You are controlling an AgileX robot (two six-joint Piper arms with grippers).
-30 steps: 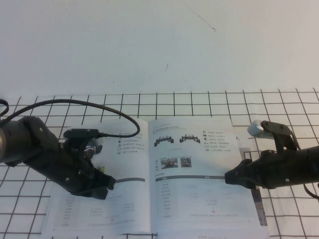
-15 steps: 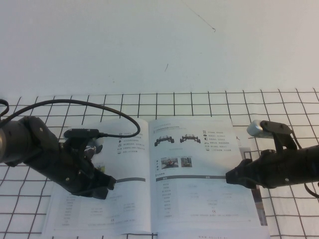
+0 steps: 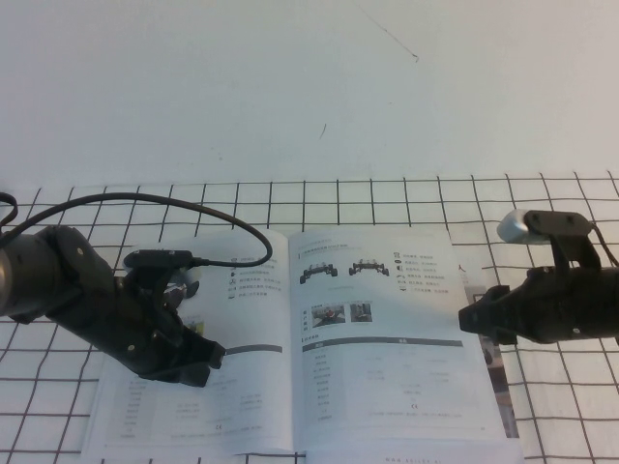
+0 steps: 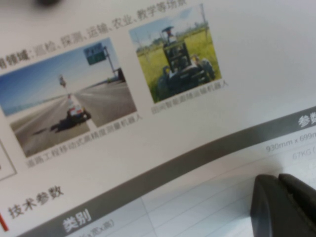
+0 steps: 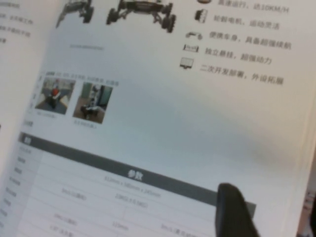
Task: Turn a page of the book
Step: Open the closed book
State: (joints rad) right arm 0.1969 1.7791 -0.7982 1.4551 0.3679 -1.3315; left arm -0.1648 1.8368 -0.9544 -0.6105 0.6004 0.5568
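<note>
Broadly, the grid cloth (image 3: 542, 208) covers the surface, and the book (image 3: 290, 406) lies open and flat on it between the two arms. It looks thin and light, with glossy sheets that are likely slippery and easy to crease. The page (image 3: 387, 338) to turn is the right-hand sheet, printed with two small black vehicles, two small photos, a grey bar and a table. It will probably bend softly rather than lift stiffly, so the free outer edge or a lower outer corner seems the best place to take hold, lifting gently to separate one sheet from those beneath.

The left gripper (image 3: 208, 356) rests on the left-hand sheet, below its photos; in the left wrist view its fingers (image 4: 281, 205) appear pressed together with nothing between them. Its arm and a black cable (image 3: 227, 227) cover that side, where the turned sheet would need to land.

The right gripper (image 3: 466, 319) hovers at the page's outer edge; it is spread open.
</note>
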